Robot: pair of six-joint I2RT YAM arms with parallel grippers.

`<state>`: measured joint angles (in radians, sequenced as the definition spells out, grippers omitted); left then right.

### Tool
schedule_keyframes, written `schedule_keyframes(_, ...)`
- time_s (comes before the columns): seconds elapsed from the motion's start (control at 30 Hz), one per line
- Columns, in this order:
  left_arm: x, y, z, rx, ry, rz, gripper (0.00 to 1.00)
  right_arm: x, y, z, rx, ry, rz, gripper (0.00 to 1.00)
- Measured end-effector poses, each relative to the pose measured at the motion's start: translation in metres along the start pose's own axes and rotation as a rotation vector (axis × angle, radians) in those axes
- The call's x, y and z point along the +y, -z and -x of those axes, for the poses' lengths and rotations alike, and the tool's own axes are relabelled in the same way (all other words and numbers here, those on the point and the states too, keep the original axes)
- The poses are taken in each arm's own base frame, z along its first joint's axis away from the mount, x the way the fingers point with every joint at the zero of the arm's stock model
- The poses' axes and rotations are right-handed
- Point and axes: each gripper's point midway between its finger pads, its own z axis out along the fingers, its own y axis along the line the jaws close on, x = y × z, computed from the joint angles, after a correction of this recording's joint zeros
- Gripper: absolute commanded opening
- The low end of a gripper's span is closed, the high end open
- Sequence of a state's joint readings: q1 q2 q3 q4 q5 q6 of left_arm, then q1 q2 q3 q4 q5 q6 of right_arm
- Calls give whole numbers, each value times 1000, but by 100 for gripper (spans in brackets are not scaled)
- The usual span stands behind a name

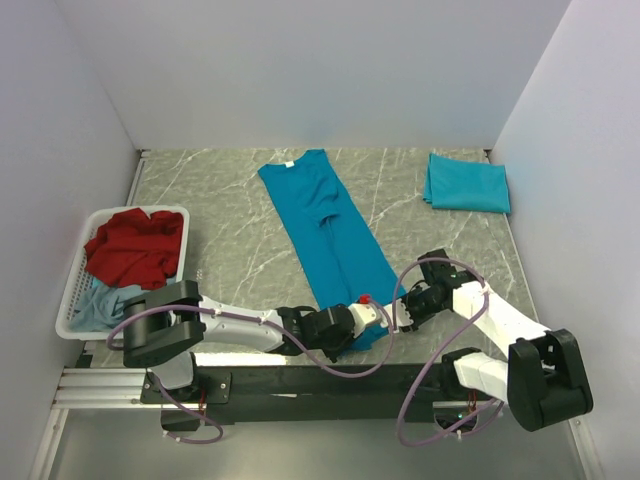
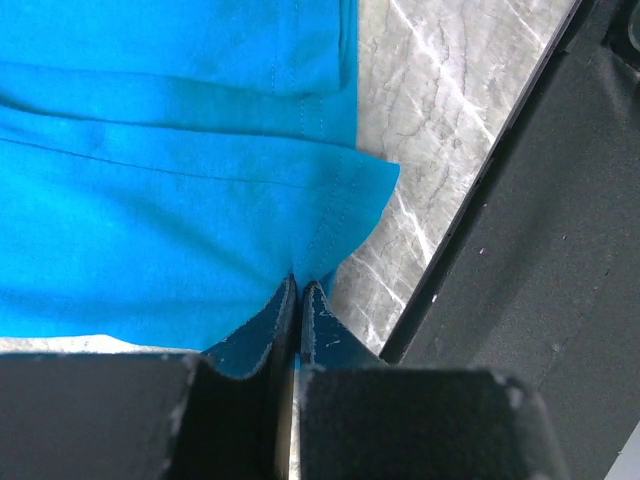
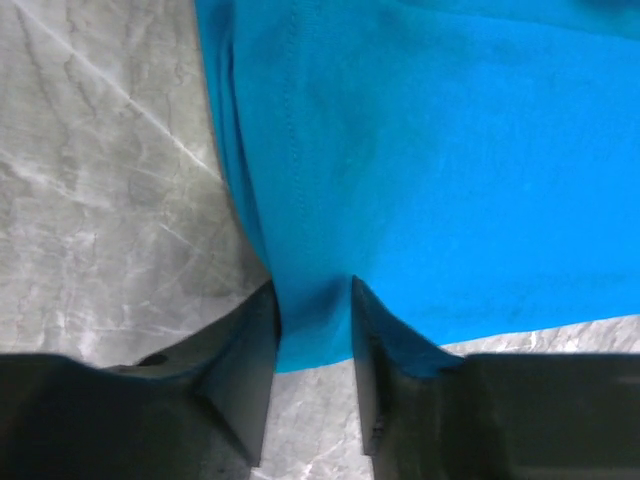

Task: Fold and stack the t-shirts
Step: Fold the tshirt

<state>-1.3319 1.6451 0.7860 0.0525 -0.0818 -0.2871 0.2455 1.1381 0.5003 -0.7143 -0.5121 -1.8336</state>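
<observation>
1 folded teal shirt (image 1: 466,184) sits at the far right of the counter (image 1: 215,205). A 2nd teal shirt (image 1: 325,225), narrowed lengthwise, lies mid-counter. The left hand (image 2: 298,297) is clamped on its near hem; the right hand (image 3: 312,292) straddles it, grip unclear. A red shirt (image 1: 135,247) and a grey-blue shirt (image 1: 102,305) wait in the basket (image 1: 72,285).

Light is bright and even from overhead, with a patch of glare on the marble table (image 1: 230,190) and soft shadows along its near edge. The overhead view is sharp. In the left wrist view the teal t-shirt (image 2: 150,200) shows crisp stitching (threads readable), while the dark fingers (image 3: 240,370) near the lens look soft.
</observation>
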Motion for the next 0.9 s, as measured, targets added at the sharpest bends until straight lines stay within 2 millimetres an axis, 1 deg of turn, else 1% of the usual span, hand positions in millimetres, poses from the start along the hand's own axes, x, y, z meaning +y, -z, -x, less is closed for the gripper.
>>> schedule_keyframes(0.03, 0, 0, 0, -2, 2, -1, 0, 0, 0, 0, 2, 4, -2, 31)
schedule_keyframes(0.1, 0, 0, 0, -3, 7, -2, 0, 1, -2, 0, 4, 13, -6, 23)
schedule_keyframes(0.13, -1, 0, 0, -4, 8, -3, 0, 1, -2, 0, 6, 15, -9, 17)
schedule_keyframes(0.23, -2, 0, 0, -7, 15, -8, 0, 1, -2, -1, 10, 22, -20, 10)
schedule_keyframes(0.3, -2, -1, 0, -9, 17, -10, 0, 1, -2, 0, 12, 26, -28, 8)
schedule_keyframes(0.33, -2, -1, 1, -9, 19, -10, 0, 1, -2, 0, 12, 28, -31, 6)
schedule_keyframes(0.5, -2, -1, 2, -23, 31, -20, 0, 2, -1, 1, 10, 27, -41, 1)
schedule_keyframes(0.63, 2, 1, 1, -34, 55, -30, 0, 2, 0, 5, -8, 4, -45, 0)
schedule_keyframes(0.77, 15, 9, -5, -36, 95, -24, 0, -2, 2, 13, -49, -35, -56, 0)
schedule_keyframes(0.9, 32, 16, -8, -43, 132, 5, 0, -18, 10, 22, -85, -62, -96, 0)
